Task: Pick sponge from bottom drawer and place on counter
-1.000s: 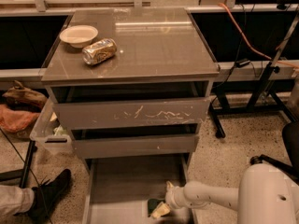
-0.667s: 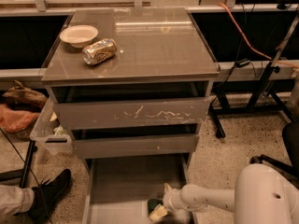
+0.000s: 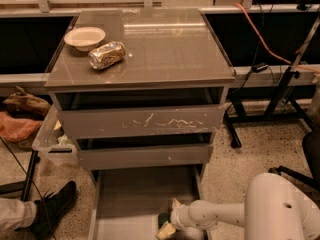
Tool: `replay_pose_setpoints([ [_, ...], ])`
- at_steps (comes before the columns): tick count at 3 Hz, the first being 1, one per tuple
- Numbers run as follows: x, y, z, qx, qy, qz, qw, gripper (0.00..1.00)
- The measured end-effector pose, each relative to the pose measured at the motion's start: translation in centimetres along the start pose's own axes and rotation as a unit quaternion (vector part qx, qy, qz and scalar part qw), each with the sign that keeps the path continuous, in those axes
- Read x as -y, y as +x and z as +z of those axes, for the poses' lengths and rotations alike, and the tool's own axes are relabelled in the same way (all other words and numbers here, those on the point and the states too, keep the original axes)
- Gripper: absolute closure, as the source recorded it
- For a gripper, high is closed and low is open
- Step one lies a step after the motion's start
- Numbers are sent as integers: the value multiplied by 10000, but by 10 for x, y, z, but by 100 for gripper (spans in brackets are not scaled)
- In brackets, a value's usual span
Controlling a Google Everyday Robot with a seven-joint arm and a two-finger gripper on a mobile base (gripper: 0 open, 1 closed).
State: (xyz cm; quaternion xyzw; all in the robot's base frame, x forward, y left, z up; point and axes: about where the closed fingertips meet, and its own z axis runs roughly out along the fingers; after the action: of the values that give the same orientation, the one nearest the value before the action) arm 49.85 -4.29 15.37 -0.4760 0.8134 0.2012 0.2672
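Note:
The bottom drawer (image 3: 140, 194) is pulled out at floor level, its flat grey floor showing. The sponge (image 3: 162, 219), dark green, lies near the drawer's front right. My gripper (image 3: 171, 217) is down in the drawer right at the sponge, reaching in from the right on the white arm (image 3: 225, 215). The sponge's right part is hidden behind the gripper. The counter (image 3: 165, 49), a glossy grey-brown slab, tops the cabinet.
A crushed gold can (image 3: 106, 55) and a white bowl (image 3: 85, 37) sit on the counter's left rear. The scratched drawer front (image 3: 140, 121) and middle drawer (image 3: 145, 155) overhang the bottom drawer. A plastic bin (image 3: 50, 139) and a person's shoe (image 3: 55, 209) are on the left.
My gripper and arm have shifted slightly left toward the sponge. The sponge has stayed in place on the drawer floor.

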Motion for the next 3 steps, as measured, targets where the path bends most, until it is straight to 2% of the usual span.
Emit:
replay_pose_setpoints([
  [1,13,15,13,-87,30,-33,10000,0],
  [2,13,31,25,-93,-133,-25,9999,0],
  [3,11,34,28,-77,-117,-52,9999,0],
])
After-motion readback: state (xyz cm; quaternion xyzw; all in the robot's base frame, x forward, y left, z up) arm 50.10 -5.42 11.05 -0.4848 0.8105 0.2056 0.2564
